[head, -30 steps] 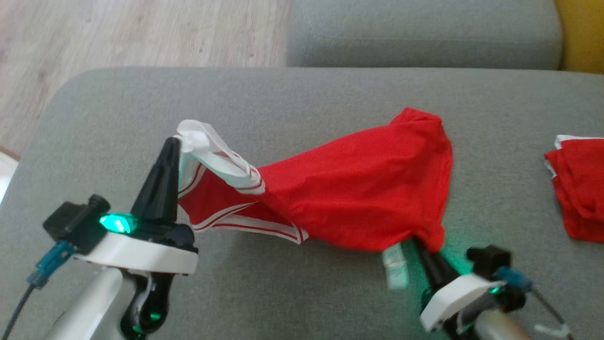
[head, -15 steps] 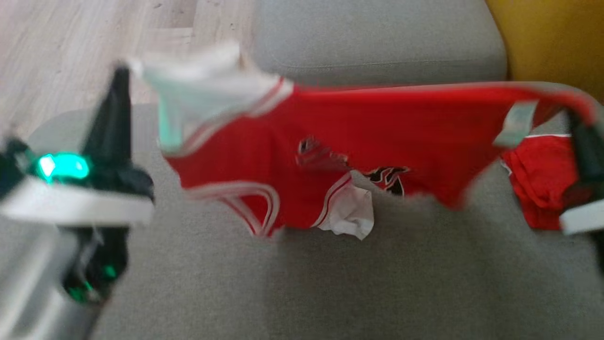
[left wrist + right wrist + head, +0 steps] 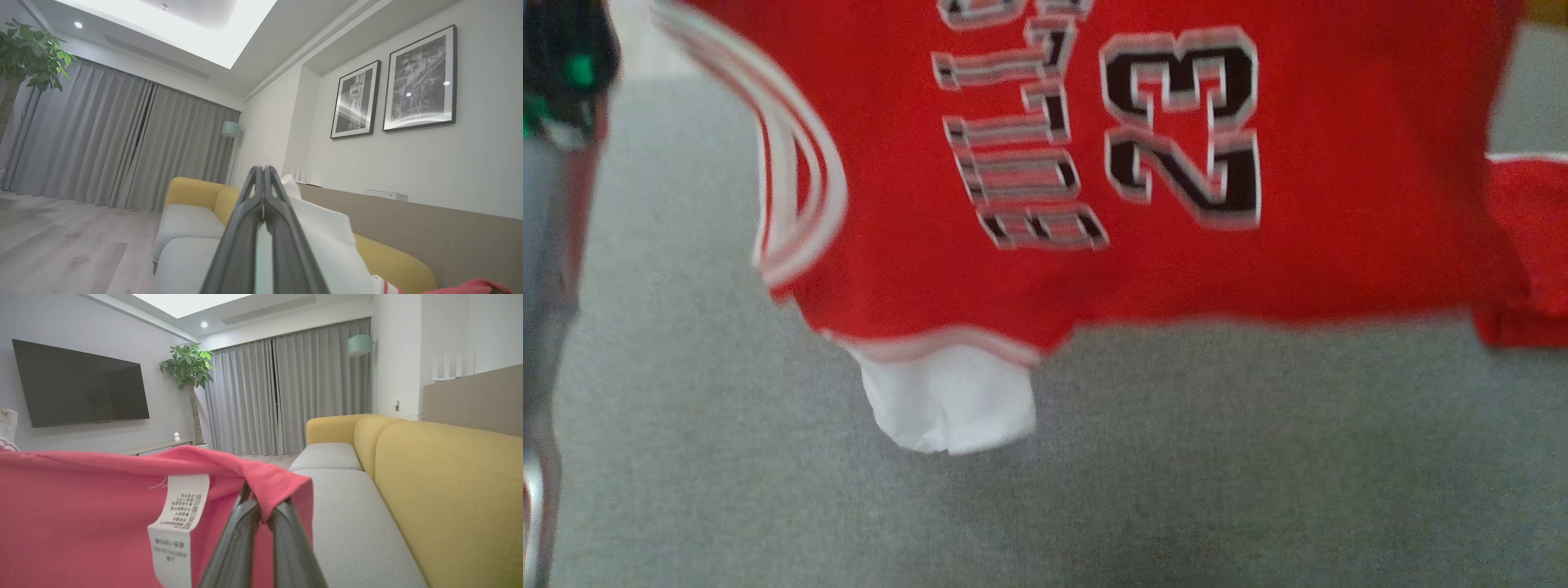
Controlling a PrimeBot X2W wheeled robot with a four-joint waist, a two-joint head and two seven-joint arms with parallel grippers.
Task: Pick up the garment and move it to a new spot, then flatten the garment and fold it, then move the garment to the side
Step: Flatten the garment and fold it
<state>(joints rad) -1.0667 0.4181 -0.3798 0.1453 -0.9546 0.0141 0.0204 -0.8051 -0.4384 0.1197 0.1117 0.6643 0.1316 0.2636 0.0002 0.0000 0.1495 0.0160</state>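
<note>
Red garment [image 3: 1339, 163] above grey sofa seat [image 3: 1176, 465], second red cloth [image 3: 1531, 245] alongside

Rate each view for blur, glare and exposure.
Head view: motion blur smears the jersey and its lettering. Left wrist view: sharp, but the ceiling light is blown out and lamp spots glare on the framed pictures. Right wrist view: sharp, evenly lit; label near-readable.
</note>
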